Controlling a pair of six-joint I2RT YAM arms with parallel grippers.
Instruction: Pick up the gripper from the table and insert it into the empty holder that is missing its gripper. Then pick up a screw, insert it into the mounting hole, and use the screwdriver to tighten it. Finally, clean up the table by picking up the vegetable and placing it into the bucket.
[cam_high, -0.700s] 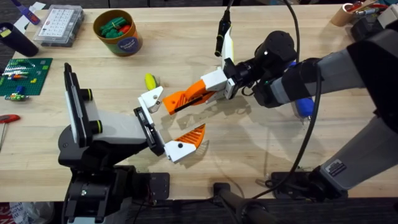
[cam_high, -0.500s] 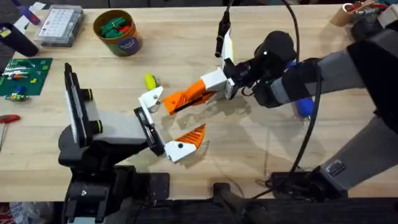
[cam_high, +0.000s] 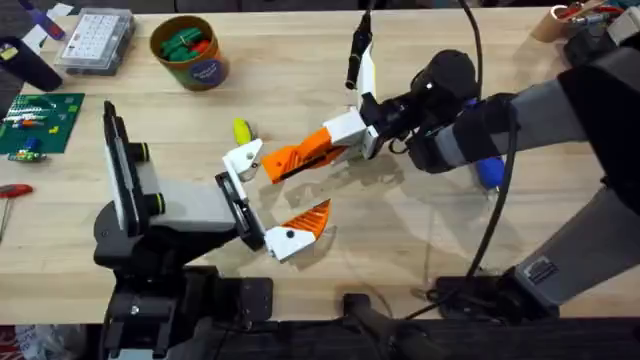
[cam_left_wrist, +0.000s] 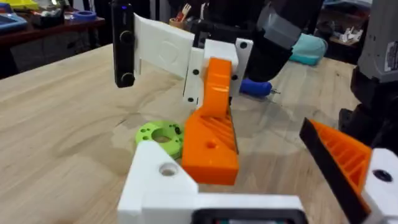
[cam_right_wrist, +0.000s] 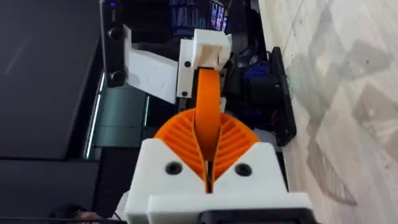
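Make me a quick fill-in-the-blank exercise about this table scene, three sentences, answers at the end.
1. The right gripper is shut on the ____ plastic finger.
2. The bucket stands at the table's far ____ side in the overhead view.
3. The finger's end is at the ____ holder on the left arm.

Missing words: orange; left; white

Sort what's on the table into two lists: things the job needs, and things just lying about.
Needed for the job:
- orange gripper, clamped in the right gripper
- empty holder on the left arm
- bucket
- yellow-green vegetable

Just lying about:
- clear parts box
- green board
- red-handled tool at the table's edge
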